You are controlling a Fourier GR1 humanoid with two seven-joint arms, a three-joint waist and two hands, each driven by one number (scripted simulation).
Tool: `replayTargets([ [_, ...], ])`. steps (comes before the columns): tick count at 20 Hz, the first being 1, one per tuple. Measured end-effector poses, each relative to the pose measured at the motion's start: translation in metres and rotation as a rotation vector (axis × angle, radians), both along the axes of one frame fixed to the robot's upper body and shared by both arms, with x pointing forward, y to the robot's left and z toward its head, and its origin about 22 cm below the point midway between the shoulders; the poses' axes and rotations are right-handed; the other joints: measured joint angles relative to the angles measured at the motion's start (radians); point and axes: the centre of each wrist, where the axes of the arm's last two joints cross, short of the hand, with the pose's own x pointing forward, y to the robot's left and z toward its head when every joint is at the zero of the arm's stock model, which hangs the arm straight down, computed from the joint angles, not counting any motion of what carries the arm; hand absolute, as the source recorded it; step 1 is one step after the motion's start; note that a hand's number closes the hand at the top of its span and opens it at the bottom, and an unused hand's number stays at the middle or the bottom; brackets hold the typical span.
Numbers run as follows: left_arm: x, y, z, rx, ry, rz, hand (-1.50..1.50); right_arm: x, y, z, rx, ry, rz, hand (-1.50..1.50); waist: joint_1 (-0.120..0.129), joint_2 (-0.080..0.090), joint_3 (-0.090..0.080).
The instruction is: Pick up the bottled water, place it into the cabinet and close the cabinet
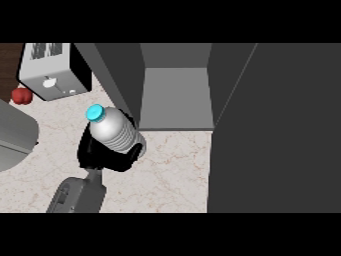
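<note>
The clear ribbed plastic water bottle with a light blue cap [112, 130] sits in my left hand [106, 152], tilted so its cap points up and to the left in my head view while its base leans toward the lower right. My black fingers curl round its lower half, one fingertip showing at the bottle's right side and the palm and thumb showing dark beneath and to its left, so I am gripping the bottle. My grey forearm [77, 195] runs down from the hand to the lower edge of the view.

The bottle hangs over the pale marbled worktop [173, 175], just left of the dark grey cabinet [177, 95]. The cabinet stands open: its lighter grey inner shelf shows between its left side wall and the big dark grey cabinet door [284, 130], which swings out toward me and fills the right of the view. The bottle is outside the opening, near the left wall's front edge.

Further left, a white toaster [51, 72] stands at the back of the worktop, with a small red round object [21, 95] just beside its lower left corner. A large grey rounded body [3, 132] fills the left edge.
</note>
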Motion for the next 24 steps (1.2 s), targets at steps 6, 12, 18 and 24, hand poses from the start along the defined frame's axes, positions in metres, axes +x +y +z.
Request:
replayTargets([
  [6, 0.031, -0.039, 0.03, 0.053, -0.004, -0.002, 1.5, 0.002, 0.002, 0.002, 0.0, 0.001, 0.004, -1.5, -0.006, 0.002, 0.0],
  [12, 0.042, -0.06, 0.039, 0.171, -0.028, 0.083, 1.5, 0.007, -0.001, 0.002, 0.006, 0.005, 0.006, -1.5, -0.001, -0.003, -0.001],
  [18, 0.074, -0.089, 0.062, 0.275, -0.058, 0.111, 1.5, 0.008, 0.007, 0.002, 0.016, 0.011, 0.014, -1.5, -0.017, 0.003, -0.001],
  [24, 0.112, -0.101, 0.079, 0.364, -0.067, 0.164, 1.5, 0.014, -0.003, 0.003, 0.017, 0.004, 0.023, -1.5, -0.027, 0.009, 0.0],
])
